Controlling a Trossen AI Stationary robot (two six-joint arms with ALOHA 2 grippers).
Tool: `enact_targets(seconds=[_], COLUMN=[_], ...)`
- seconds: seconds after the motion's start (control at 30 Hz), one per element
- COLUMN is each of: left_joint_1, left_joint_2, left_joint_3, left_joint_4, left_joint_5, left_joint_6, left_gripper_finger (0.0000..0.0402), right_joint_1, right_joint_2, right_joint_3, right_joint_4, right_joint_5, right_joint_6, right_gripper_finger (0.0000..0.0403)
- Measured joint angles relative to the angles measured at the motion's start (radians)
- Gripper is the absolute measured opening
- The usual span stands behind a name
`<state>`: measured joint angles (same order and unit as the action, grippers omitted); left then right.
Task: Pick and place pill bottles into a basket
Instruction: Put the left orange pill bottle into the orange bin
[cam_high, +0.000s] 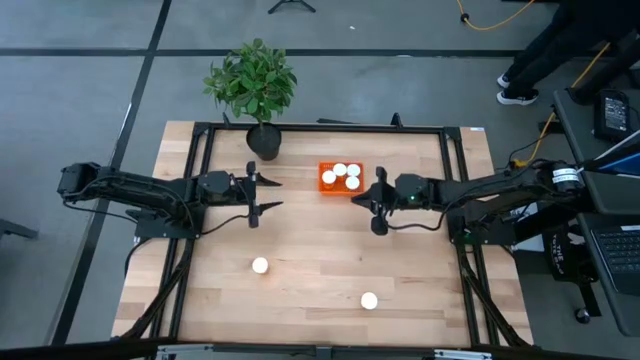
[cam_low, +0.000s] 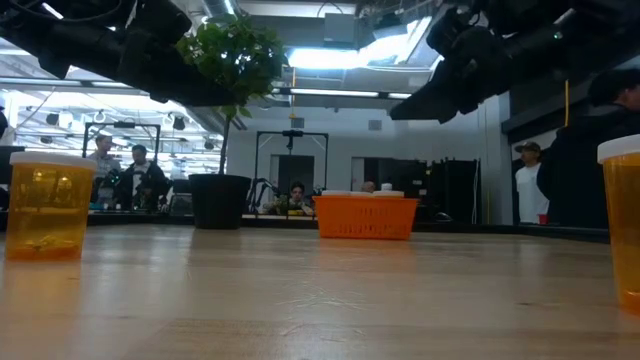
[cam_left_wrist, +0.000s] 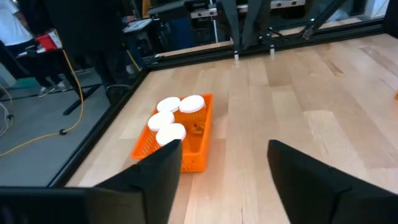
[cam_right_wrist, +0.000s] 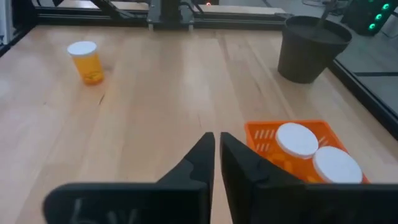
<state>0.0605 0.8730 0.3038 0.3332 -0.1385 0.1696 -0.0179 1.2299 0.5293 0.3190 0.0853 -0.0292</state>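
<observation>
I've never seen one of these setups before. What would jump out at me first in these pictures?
Probably the bright orange basket at the far middle of the wooden table, with four white-capped pill bottles in it. Beside it stands a leafy potted plant, and two more pill bottles stand alone on the near part. Two dark arms reach in from the sides: the left gripper is open, the right gripper shut and empty.

overhead, table-level and wrist views share basket (cam_high: 341, 179).

Grey floor (cam_high: 80, 90) w/ dark lines; bright ceiling lights (cam_low: 330, 55); people (cam_low: 140, 180) at back.
</observation>
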Motion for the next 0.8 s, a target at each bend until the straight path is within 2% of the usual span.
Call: enact_targets(seconds=[0.2, 0.33, 0.47, 0.6, 0.8], left_joint_1=[0.000, 0.000, -0.018, -0.076, -0.231], left_joint_2=[0.000, 0.000, 0.000, -0.001, -0.001], left_joint_3=[0.000, 0.000, 0.009, 0.080, 0.226], left_joint_4=[0.008, 0.008, -0.015, -0.185, -0.469], left_joint_5=[-0.001, 0.002, 0.039, 0.075, -0.003], left_joint_6=[0.023, 0.032, -0.044, -0.118, -0.191], left_gripper_finger=[0.0273, 0.0276, 0.0274, 0.0276, 0.0274], right_joint_1=[0.001, 0.001, 0.001, 0.001, 0.001], right_joint_2=[0.000, 0.000, 0.000, 0.000, 0.000], right_joint_3=[0.000, 0.000, 0.000, 0.000, 0.000], right_joint_4=[0.007, 0.007, 0.020, 0.021, 0.021], right_joint_5=[0.000, 0.001, 0.001, 0.001, 0.001], right_joint_6=[0.001, -0.001, -0.004, -0.005, 0.000], right_gripper_finger=[0.0030, 0.0022, 0.0014, 0.0008, 0.0014])
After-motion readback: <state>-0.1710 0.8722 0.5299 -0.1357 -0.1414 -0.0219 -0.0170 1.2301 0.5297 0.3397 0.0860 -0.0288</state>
